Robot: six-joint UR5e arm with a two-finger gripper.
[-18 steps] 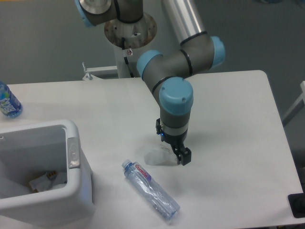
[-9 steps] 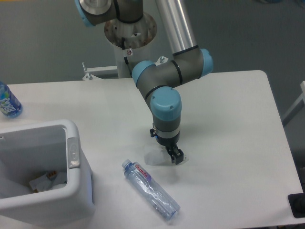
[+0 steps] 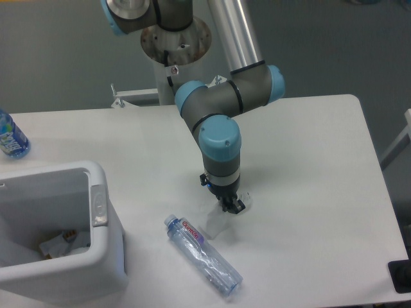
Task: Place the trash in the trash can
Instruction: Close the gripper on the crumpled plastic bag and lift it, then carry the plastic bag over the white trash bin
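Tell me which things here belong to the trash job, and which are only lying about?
For the job:
- bottle with red-and-white label
- small clear cup
- white bin
- tool

Only lying about:
- bottle with blue label
- table

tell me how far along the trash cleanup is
Some scraps already lie inside the trash can. The gripper is down at the small translucent cup on the table; whether it has gripped it is unclear. The bottle with the red-and-white label lies on the table, not yet binned. So both the cup and bottle are left.
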